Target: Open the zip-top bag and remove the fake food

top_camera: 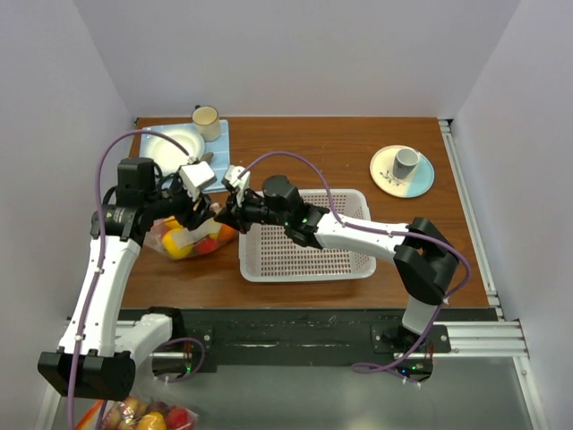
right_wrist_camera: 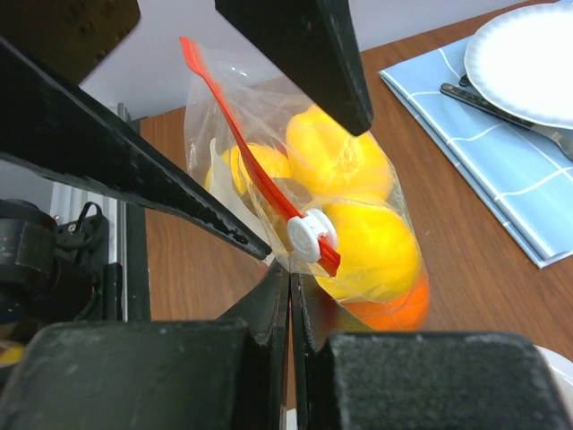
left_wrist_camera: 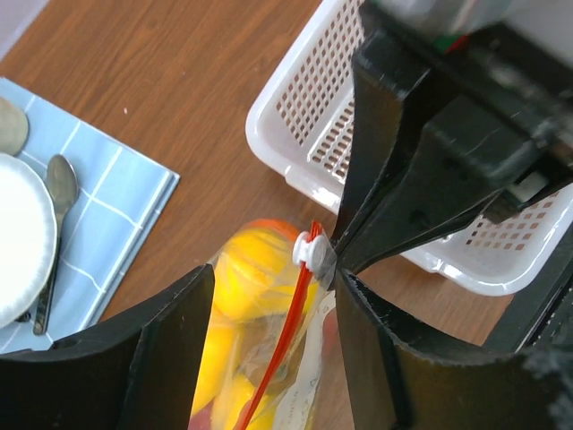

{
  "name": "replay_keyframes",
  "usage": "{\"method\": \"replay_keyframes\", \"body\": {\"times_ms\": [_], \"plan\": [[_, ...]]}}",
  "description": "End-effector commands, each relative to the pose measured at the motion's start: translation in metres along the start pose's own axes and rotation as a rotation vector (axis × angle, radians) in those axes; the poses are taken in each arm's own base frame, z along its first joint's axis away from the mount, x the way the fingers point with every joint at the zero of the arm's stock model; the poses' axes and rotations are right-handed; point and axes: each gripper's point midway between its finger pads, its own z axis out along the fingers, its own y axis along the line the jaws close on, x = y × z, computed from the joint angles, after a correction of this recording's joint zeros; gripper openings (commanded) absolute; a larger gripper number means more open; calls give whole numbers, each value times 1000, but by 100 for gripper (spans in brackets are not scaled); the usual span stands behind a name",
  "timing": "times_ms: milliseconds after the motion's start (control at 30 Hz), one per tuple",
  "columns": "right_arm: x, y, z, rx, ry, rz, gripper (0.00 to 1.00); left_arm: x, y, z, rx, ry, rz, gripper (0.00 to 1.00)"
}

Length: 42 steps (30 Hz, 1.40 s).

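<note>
The right end effector is pinched together on the top edge of the bag, just under the white slider on the red zip. The left end effector has its fingers apart and straddles the same bag top opposite it. The bag holds yellow and orange food and stands on the desk just left of the basket, whose corner crowds the right arm; further left of the basket lies a blue mat carrying a plate and a spoon.
</note>
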Motion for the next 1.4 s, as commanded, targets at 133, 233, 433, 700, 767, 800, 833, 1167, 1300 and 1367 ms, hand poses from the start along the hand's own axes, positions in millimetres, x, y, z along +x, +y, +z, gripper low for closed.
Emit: {"method": "replay_keyframes", "body": {"times_ms": [133,233,433,700,767,800,833,1167,1300,1367], "plan": [[-46,12,-10,-26,-108,-19,1,-30,-5,-3,65,-87,44,54],[-46,12,-11,-25,-106,-20,1,-23,-7,2,91,-68,28,50],[-45,9,-13,-11,-101,-32,1,-20,-8,1,103,-49,32,51],[-41,9,-15,-9,-96,-24,1,-29,-8,5,144,-68,19,32],[-41,9,-16,-5,-97,-24,1,-32,-9,6,159,-74,13,21],[-40,8,-15,-2,-94,-21,1,-32,-9,6,165,-73,12,10],[-41,7,-16,4,-96,-23,1,-32,-10,6,171,-70,8,6],[-39,-1,-17,18,-94,-11,1,-26,-7,3,157,-25,17,13],[-37,-2,-16,17,-88,-2,1,-35,-3,-2,147,-26,23,43],[-36,-2,-16,15,-87,-2,1,-39,-4,-1,167,-32,14,48]]}}
